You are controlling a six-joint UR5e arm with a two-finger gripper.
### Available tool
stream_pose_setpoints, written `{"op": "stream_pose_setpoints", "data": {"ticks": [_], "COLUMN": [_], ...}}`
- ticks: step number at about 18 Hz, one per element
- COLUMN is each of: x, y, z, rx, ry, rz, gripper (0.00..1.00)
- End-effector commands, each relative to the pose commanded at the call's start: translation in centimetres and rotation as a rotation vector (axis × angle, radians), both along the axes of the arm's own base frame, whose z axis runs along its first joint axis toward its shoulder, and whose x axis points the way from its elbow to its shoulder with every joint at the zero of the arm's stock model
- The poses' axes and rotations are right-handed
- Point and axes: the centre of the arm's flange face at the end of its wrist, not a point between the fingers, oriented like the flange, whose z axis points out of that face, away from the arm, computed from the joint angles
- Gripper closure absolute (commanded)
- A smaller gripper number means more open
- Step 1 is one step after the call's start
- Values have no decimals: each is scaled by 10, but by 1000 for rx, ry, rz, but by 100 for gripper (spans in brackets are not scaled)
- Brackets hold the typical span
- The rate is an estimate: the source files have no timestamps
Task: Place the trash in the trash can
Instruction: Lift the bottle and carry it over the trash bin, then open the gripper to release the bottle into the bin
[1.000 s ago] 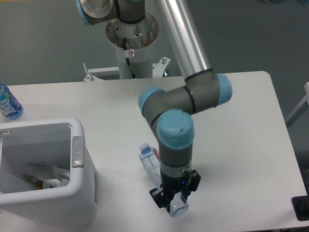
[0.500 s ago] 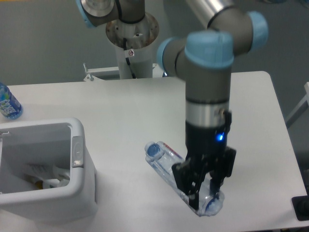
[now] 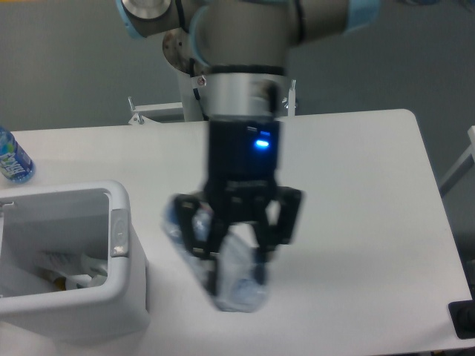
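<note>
One crushed bottle (image 3: 236,278) is clamped in the gripper (image 3: 239,248), just right of one trash can (image 3: 119,300). One blue-labelled bottle (image 3: 12,157) is seen far left.

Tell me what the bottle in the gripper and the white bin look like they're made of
The crushed bottle, held in the gripper, looks like thin clear plastic: the table shows through it and its walls are dented, though motion blur hides detail. The trash can looks like thick, opaque white moulded plastic with a smooth, slightly glossy finish, rounded corners and a heavy rim.
</note>
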Motion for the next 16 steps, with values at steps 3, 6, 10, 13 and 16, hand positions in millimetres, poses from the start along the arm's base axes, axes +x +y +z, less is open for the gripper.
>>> {"op": "stream_pose_setpoints", "data": {"ticks": [3, 6, 10, 13, 16], "x": [36, 62, 85, 78, 27], "y": [24, 35, 35, 29, 8], "z": [-21, -52, -67, -59, -50], "rx": [-24, -74, -107, -100, -115], "ry": [-5, -4, 28, 36, 80], "rz": [-68, -134, -202, -186, -72], "gripper": [43, 26, 0, 0, 0]}}
